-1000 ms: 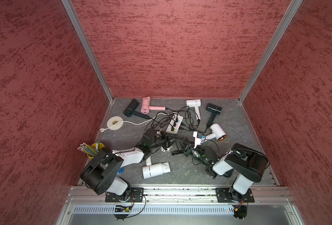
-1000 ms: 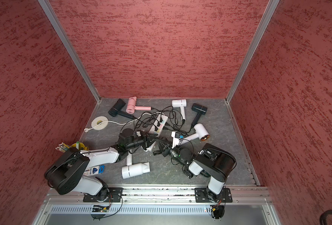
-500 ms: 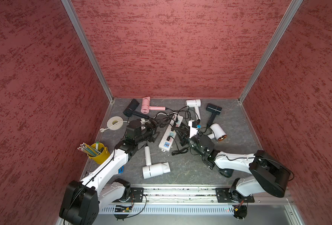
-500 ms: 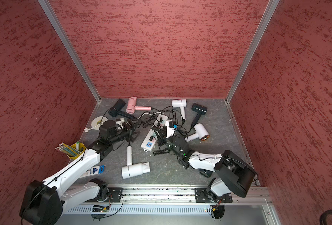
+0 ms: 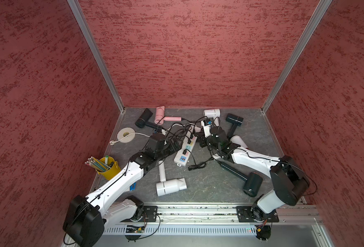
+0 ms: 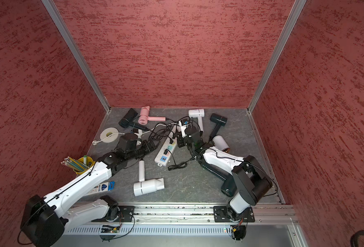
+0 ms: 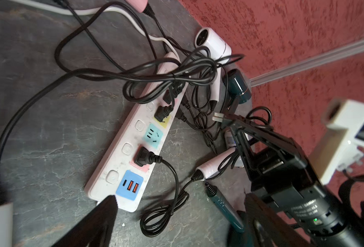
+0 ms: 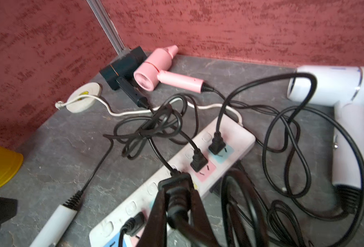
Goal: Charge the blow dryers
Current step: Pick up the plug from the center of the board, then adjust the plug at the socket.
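Several blow dryers lie on the grey floor: pink [image 5: 160, 115], black [image 5: 143, 119], white [image 5: 212, 113] and dark [image 5: 233, 119] at the back, white [image 5: 170, 186] and dark green [image 5: 251, 184] near the front, and another white one [image 5: 237, 140] beside the right arm. The white power strip [image 5: 185, 149] in the middle holds several black plugs. My left gripper [image 7: 181, 203] is open and empty by the strip's left side. My right gripper [image 8: 174, 190] is shut on a black plug [image 8: 173, 181], held just over the strip's far half.
A yellow cup of pencils [image 5: 107, 169] stands at the left edge, with a tape roll [image 5: 125, 134] behind it. A blue packet [image 6: 105, 187] lies under the left arm. Tangled black cords [image 5: 181, 130] cover the strip's far end, and a loose coil [image 5: 197, 165] lies beside its near end.
Both arms have stretched out from the front toward the power strip. The left gripper has opened and swung left to the strip's left side. The right gripper stays shut on the plug.
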`<state>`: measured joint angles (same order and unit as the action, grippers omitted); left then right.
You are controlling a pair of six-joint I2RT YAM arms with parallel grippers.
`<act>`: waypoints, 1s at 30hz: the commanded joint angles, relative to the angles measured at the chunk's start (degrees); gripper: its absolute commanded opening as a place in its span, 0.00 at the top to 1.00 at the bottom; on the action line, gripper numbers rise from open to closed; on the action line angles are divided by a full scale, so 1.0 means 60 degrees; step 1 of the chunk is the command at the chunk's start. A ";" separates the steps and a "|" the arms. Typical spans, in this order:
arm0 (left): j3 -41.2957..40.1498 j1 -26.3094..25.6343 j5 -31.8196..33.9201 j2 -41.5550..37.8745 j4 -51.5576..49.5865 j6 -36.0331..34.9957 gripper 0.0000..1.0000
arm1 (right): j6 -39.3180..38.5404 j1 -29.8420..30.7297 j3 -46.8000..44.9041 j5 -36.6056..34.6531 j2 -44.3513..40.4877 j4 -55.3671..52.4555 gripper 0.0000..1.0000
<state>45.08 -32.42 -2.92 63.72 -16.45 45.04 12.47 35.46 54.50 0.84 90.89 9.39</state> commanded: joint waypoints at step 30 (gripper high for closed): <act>0.2158 -0.0419 0.0249 0.4563 -0.0927 -0.5291 0.46 | -0.0029 -0.1431 -0.0825 0.2215 -0.0571 0.0148 1.00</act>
<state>57.30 -35.75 -2.22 90.43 -21.19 14.66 12.40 27.38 50.26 12.56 89.14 8.29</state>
